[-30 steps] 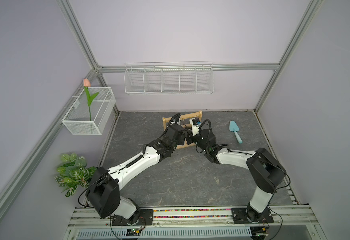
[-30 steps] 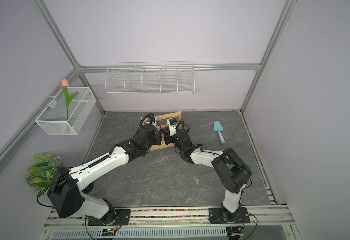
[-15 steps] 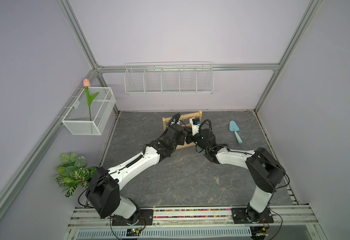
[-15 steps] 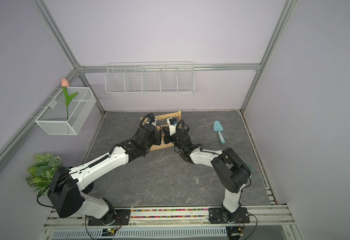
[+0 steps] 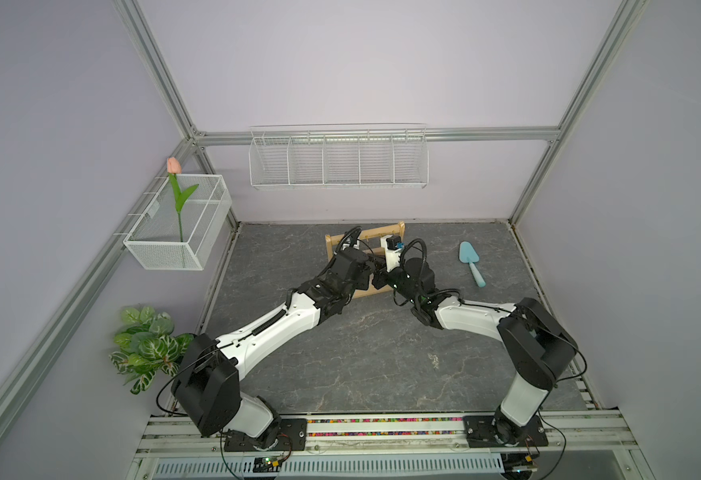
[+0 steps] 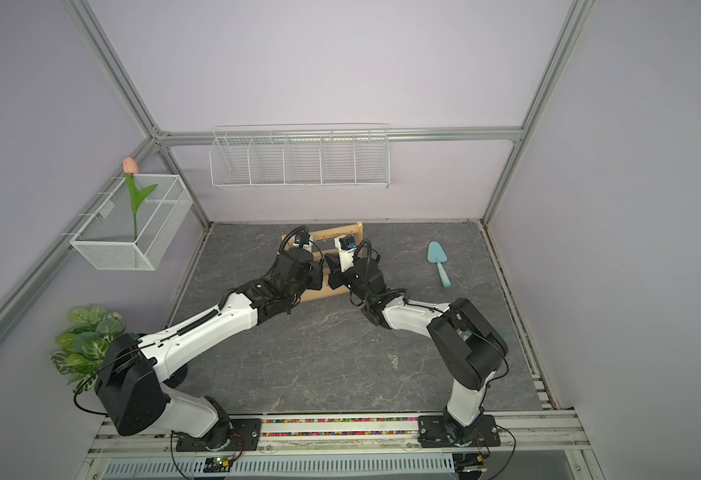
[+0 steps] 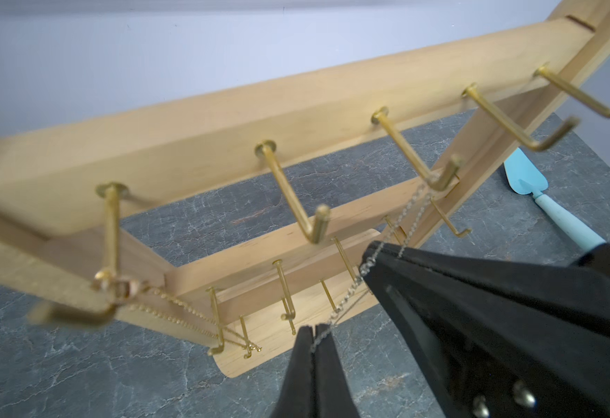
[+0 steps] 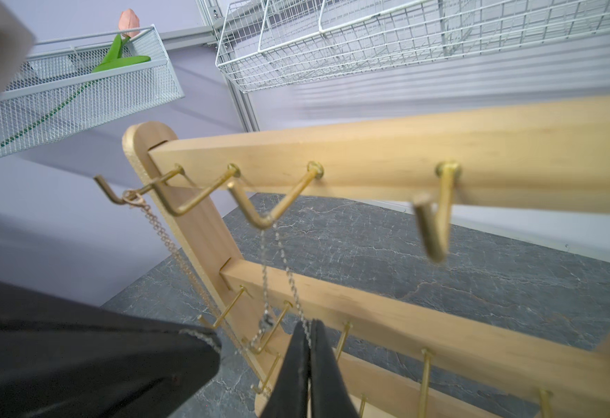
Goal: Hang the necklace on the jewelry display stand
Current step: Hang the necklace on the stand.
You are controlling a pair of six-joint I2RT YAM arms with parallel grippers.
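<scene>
both arms reach forward and inward, wrists almost meeting: the left arm (image 5: 282, 328) stretched long and low, the right arm (image 5: 469, 318) folded sharply at its elbow. the left gripper (image 7: 314, 327) and the right gripper (image 8: 309, 322) each have jaws pressed together (no gap shows in either wrist view).

Both top views look steeply down from overhead across the whole worktop (image 5: 361, 374). Each wrist camera peers close-up at the jewelry display stand (image 7: 296, 119), crossing over its hooks.

A robot lab booth: plain lilac walls (image 5: 340, 62) in a metal frame (image 5: 486, 134), a stone-patterned table (image 5: 361, 365), the left arm (image 5: 274, 332) and right arm (image 5: 469, 318) bolted to a front rail (image 5: 382, 432).
</scene>
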